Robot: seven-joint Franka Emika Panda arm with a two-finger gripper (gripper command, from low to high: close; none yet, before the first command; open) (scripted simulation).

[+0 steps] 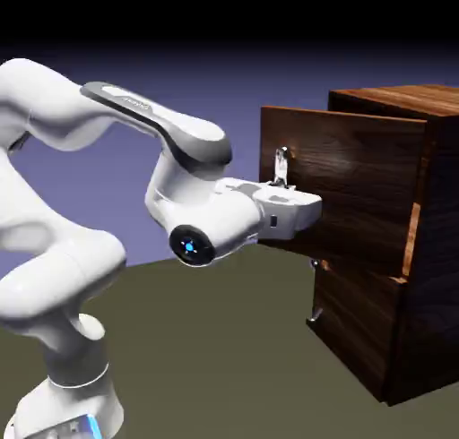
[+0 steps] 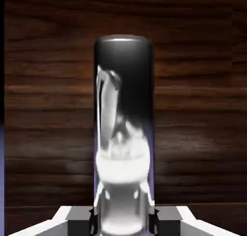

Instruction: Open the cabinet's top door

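The dark wood-grain cabinet (image 1: 435,249) stands at the exterior view's right. Its top door (image 1: 359,173) stands out from the cabinet's front, partly open. The door's silver bar handle (image 1: 281,165) pokes up just above my gripper (image 1: 305,209), which presses against the door's face. In the hand view the handle (image 2: 124,100) fills the middle as a shiny upright bar, and my gripper (image 2: 123,223) is shut on the handle's lower part. Grey fingertips (image 2: 79,226) show on either side of the bar. The door's wood (image 2: 48,110) fills the background.
The lower, shorter panel (image 1: 359,325) sits flush below the top door, with its own small silver handle (image 1: 314,317). My white arm (image 1: 81,249) arches in from the lower left over the dark olive table (image 1: 224,357).
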